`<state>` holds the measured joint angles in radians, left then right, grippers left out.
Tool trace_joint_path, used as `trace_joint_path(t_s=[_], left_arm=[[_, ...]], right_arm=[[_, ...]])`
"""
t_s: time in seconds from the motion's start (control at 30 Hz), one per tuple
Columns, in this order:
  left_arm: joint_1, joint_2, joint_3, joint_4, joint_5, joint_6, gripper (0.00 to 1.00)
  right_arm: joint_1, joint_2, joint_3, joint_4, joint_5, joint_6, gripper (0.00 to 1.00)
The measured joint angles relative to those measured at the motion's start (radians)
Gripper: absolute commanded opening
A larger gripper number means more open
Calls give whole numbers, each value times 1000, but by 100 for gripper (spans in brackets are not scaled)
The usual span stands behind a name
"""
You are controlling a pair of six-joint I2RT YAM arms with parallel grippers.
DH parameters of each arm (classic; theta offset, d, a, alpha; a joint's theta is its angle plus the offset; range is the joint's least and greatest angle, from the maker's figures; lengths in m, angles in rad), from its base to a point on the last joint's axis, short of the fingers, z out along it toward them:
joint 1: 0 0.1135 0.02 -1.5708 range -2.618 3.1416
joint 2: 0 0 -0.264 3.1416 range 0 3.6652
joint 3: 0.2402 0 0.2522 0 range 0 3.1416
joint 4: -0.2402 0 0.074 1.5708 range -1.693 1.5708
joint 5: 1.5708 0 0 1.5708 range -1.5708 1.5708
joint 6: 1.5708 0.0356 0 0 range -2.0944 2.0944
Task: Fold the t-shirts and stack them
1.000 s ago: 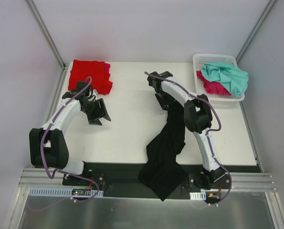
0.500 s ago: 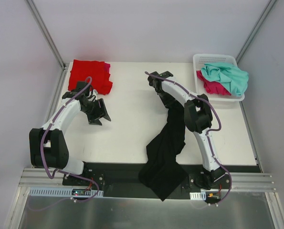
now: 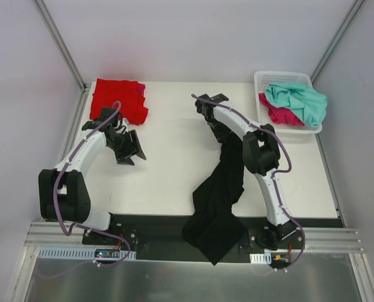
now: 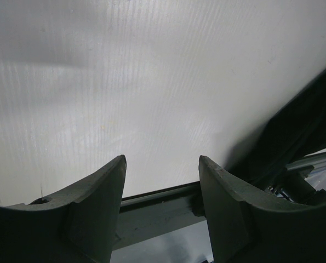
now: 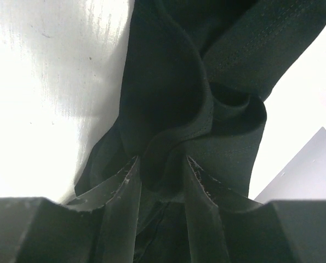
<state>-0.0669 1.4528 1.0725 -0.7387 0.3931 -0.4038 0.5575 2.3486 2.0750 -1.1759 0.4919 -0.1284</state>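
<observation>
Right end effector [image 5: 161,164] is closing around a bunched fold of the large black cloth t-shirt [image 3: 218,201], whose long axis runs from it down over the white surface [image 3: 174,163] and its near edge. The left end effector [image 4: 161,164] hangs spread, empty, well apart leftward.

**Red, black and teal on white**

The table [image 3: 174,163] is plain white, with faint ribbed lines in the left wrist view. The black shirt [image 3: 219,189] is solid black, and up close its hem stitching is the same black. The red shirt [image 3: 116,100] is bright red, with a magenta edge [image 3: 141,89] at its far right corner. The basket [image 3: 262,78] is white lattice. In it are a mint-green teal shirt [image 3: 298,100] and a deep magenta pink shirt [image 3: 275,114]. The left arm [image 3: 89,148] and right arm [image 3: 273,189] are white with black joints and purple cables [image 3: 60,182].
</observation>
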Motion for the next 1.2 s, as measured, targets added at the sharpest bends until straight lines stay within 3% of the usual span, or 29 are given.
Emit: trace_joint_path(t_s=[0.5, 0.63, 1.2], left_arm=[[0, 0, 0, 0, 0, 0, 56], [0, 0, 0, 0, 0, 0, 56], [0, 0, -2, 0, 0, 0, 55]], right_arm=[[-5, 0, 45, -6, 0, 1, 36], [-5, 0, 46, -6, 0, 0, 28], [-3, -26, 46, -11, 23, 6, 29]])
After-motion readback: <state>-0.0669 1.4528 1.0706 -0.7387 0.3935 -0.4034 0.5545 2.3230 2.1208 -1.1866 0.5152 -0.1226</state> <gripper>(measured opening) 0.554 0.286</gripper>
